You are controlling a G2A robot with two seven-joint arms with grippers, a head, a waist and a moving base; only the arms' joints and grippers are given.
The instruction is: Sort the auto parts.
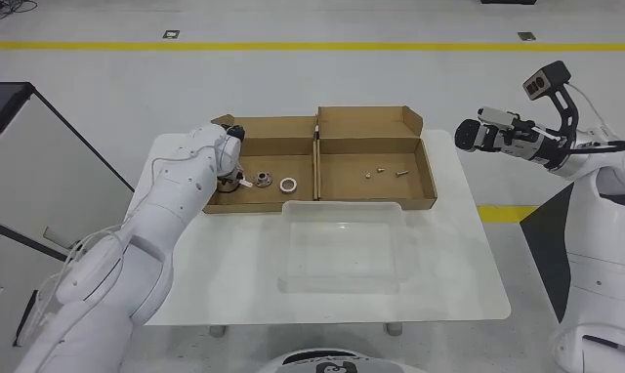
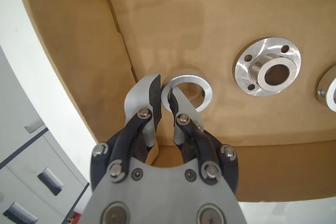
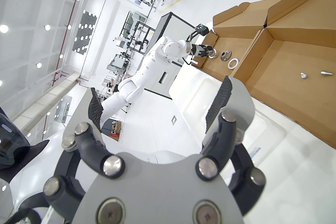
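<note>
In the left cardboard box, my left gripper is shut on the rim of a plain metal ring, one finger outside it and one inside. The ring sits near the box's outer wall, just over the floor. Beside it lie a metal flange with bolt holes and a second ring. From above, this gripper is left of the flange and the second ring. My right gripper is open, holds nothing, and hangs off the table's right side.
The right cardboard box holds three small bolts. A clear plastic tray stands in front of both boxes on the white table. A grey cabinet stands to the left of the table.
</note>
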